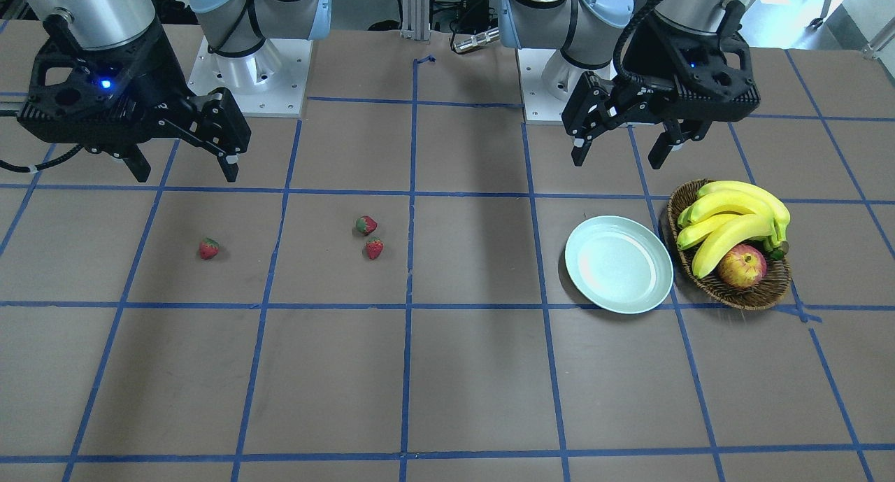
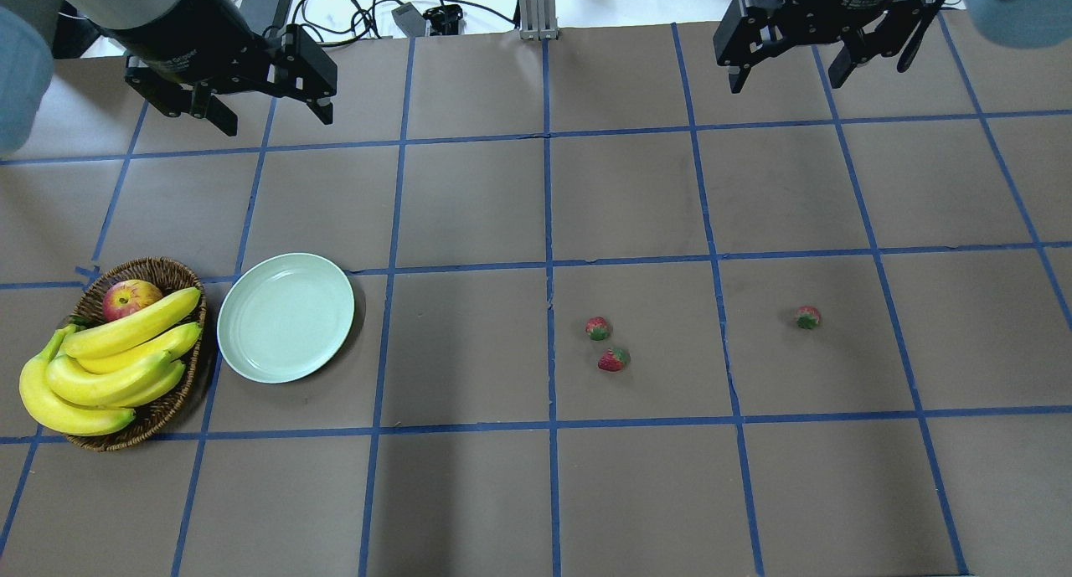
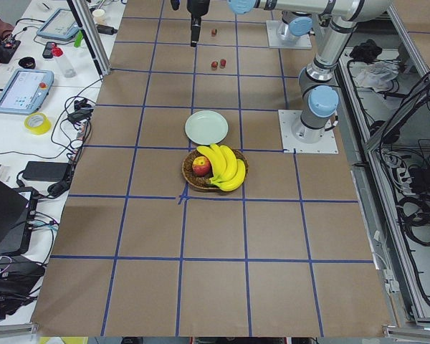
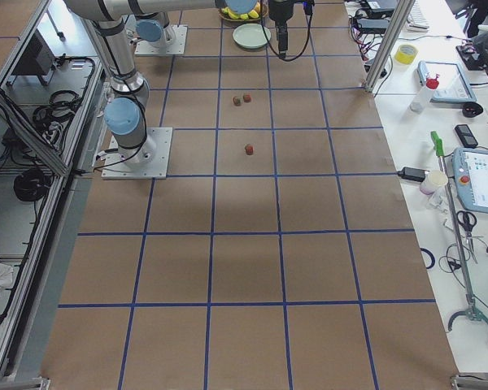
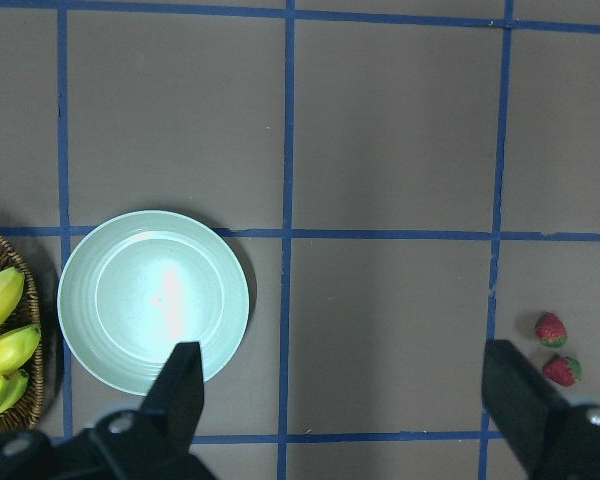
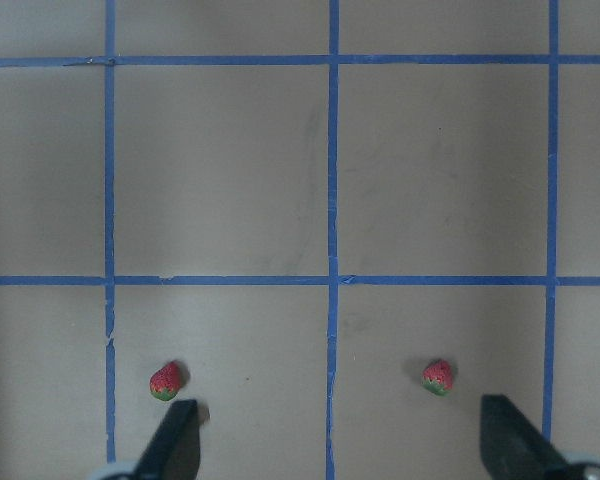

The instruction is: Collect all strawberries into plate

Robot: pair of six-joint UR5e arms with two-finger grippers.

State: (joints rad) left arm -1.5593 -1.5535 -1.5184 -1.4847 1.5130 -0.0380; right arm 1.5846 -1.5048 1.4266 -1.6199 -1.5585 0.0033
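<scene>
While the left gripper and right gripper hang with jaws apart, three strawberries lie on the table. All sit well apart from the plate.

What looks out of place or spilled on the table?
Nothing is spilled or damaged. Three strawberries lie loose on the table, two close together, one apart, all well away from the empty plate beside the basket. The left gripper and right gripper hang open.

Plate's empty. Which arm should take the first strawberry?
Right, most likely. The three strawberries all lie in its half, the lone strawberry closest to the open right pincer. The left pincer, also open, hangs by the plate, farther off.
</scene>
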